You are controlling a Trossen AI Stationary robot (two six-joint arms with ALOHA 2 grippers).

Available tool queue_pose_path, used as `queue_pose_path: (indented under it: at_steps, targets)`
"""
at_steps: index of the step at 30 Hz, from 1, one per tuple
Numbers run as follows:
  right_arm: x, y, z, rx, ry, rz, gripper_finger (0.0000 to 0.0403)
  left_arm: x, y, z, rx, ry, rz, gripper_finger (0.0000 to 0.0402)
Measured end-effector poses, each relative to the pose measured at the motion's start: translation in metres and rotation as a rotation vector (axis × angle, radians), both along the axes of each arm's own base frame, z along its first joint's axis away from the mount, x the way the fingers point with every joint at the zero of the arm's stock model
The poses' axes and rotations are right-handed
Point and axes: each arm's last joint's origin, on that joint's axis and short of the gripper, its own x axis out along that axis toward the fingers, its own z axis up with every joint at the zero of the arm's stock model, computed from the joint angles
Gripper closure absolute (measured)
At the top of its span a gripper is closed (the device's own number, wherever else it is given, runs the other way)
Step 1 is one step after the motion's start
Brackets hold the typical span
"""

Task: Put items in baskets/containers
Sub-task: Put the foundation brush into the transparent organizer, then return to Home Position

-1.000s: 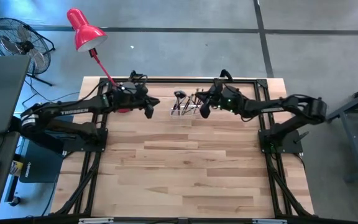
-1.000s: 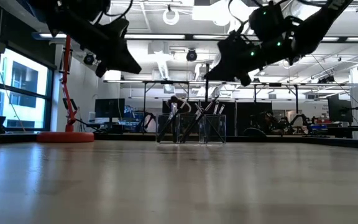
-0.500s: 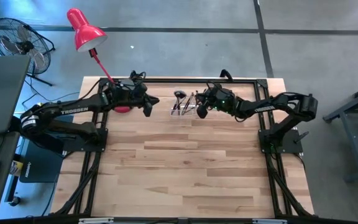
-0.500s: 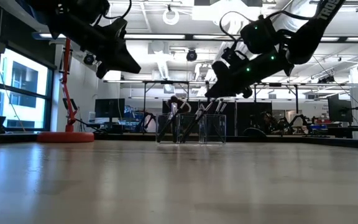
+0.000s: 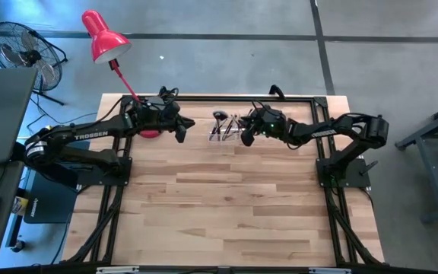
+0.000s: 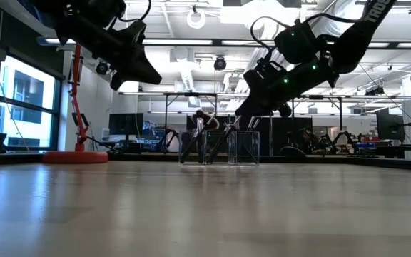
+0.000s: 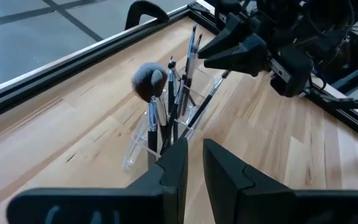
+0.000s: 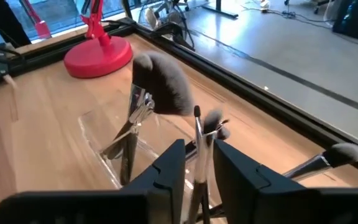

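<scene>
Two end effectors of mine hung over the far edge of the bench (image 5: 219,205), one on each side of the clear holder (image 5: 223,132) that stood there upright on the wood. My right end effector (image 8: 199,149) sat right above that holder, angled down at it from the right, with its fingers parted; a thin brush with a small dark tip (image 8: 197,134) stood in the gap between them, and the fingers did not look pressed against it. Several more makeup brushes (image 7: 169,109) stood inside the holder, leaning at different angles with their heads up, and the biggest was one with a wide, dark, fluffy head (image 8: 163,81) near the end closer to my left arm. Another brush with a pale head (image 8: 328,158) lay off to one side in my right wrist view; I could not tell whether it rested in the holder or on the wood. My left end effector (image 7: 194,149) hovered above the bench just beside the holder on the left, well clear of the surface, pointing toward the brushes, its two fingers drawn near each other with only a narrow slit between them and nothing held. Behind it, the round red base of the desk lamp (image 8: 98,59) sat on the bench close to the back rail.
</scene>
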Motion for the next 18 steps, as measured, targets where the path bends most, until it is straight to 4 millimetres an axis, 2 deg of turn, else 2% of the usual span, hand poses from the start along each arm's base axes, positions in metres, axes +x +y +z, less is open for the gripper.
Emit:
queue_pose_path:
  at_steps: [5,8,18]
  targets:
    - [0.000,0.000,0.002,0.003,-0.009,0.010,0.0296,0.000,0.000,0.000,-0.003,-0.001,0.002,0.0353]
    - [-0.003,0.001,0.010,-0.014,-0.024,0.008,0.0282,0.000,0.000,0.000,-0.003,-0.003,0.002,0.0353]
    - [-0.031,0.011,0.066,-0.164,-0.086,-0.030,0.0274,0.000,0.001,0.000,0.016,0.006,0.035,0.0353]
